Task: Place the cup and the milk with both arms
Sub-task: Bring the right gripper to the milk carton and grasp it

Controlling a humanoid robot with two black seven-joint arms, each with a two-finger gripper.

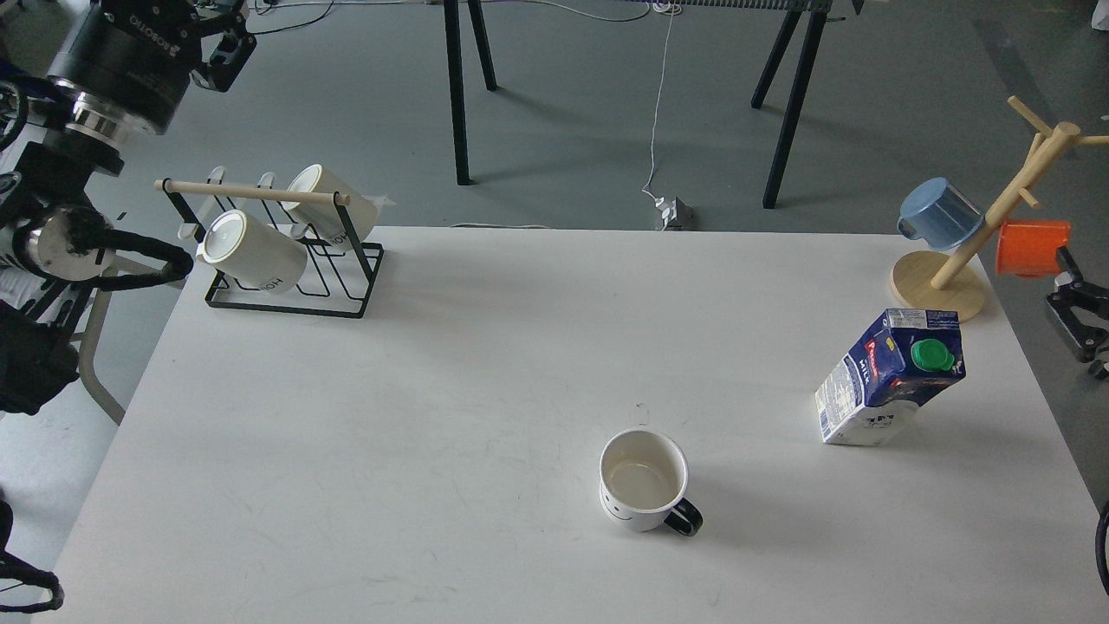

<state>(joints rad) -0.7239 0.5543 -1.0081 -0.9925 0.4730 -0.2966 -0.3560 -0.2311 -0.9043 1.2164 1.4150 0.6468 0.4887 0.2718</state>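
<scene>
The cup [643, 479], a white mug with a black handle and a small smiley face, stands upright and empty on the white table [433, 433], front of centre. The milk [888, 377], a dark blue and white carton with a green cap, stands upright at the right. My left gripper [223, 36] is raised at the top left corner, far from both, its fingers cut by the frame's top edge. A black part of my right gripper [1077, 317] shows at the right edge, right of the milk and apart from it. Neither holds anything visible.
A black wire rack [286, 295] with two cream mugs [251, 251] stands at the table's back left. A wooden mug tree [940, 290] with a blue mug [937, 211] and an orange mug [1031, 247] stands at the back right. Black table legs stand behind.
</scene>
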